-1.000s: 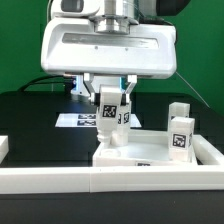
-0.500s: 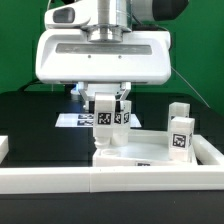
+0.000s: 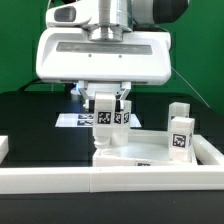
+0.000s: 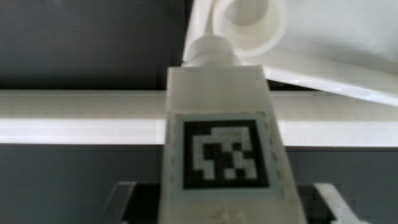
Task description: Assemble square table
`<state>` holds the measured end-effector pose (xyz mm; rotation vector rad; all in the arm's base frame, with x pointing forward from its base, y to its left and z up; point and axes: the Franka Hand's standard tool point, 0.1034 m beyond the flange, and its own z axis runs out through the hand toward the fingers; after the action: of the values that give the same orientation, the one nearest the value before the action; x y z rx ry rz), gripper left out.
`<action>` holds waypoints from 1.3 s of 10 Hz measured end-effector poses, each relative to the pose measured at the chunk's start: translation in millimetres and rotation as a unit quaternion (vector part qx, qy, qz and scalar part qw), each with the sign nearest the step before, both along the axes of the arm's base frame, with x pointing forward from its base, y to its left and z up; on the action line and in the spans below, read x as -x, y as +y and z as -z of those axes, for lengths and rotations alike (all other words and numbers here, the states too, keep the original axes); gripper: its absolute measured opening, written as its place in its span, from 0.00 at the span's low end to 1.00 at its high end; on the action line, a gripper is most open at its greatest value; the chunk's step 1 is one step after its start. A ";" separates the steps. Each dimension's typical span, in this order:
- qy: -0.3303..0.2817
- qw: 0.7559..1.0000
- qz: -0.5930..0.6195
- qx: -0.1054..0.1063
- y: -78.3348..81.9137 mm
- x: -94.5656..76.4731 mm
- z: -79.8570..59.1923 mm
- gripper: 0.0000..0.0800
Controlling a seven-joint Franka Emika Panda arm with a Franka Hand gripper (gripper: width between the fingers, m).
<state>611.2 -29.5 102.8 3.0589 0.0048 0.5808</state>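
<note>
White leg [image 3: 108, 113] is held between the gripper [image 3: 109, 101] jaws | stood on the square top [image 3: 150, 152] near its corner | slip risk: leg could be tipped if squeezed crooked.

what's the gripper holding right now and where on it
The gripper holds a white table leg upright by its upper end, with the tagged part below the fingers.
</note>
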 end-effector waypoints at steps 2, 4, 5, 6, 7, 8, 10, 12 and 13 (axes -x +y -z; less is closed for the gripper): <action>-0.001 1.000 -0.003 -0.003 11.3 3.0 1.2 0.36; -0.010 1.000 -0.013 0.005 20.3 2.2 5.0 0.36; -0.010 1.000 -0.014 0.006 20.5 2.5 6.4 0.36; -0.020 1.000 -0.012 0.012 17.0 1.1 5.6 0.36; -0.019 1.000 -0.012 0.011 17.7 1.6 6.6 0.36; -0.027 0.999 -0.010 0.014 16.4 1.8 6.0 0.36; -0.026 1.000 -0.010 0.014 15.9 2.5 6.5 0.36; -0.026 1.000 -0.009 0.014 14.8 3.2 6.0 0.36; -0.025 1.000 -0.007 0.014 12.9 4.4 5.7 0.36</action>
<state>606.8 -16.6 97.0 3.0192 0.0331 0.6529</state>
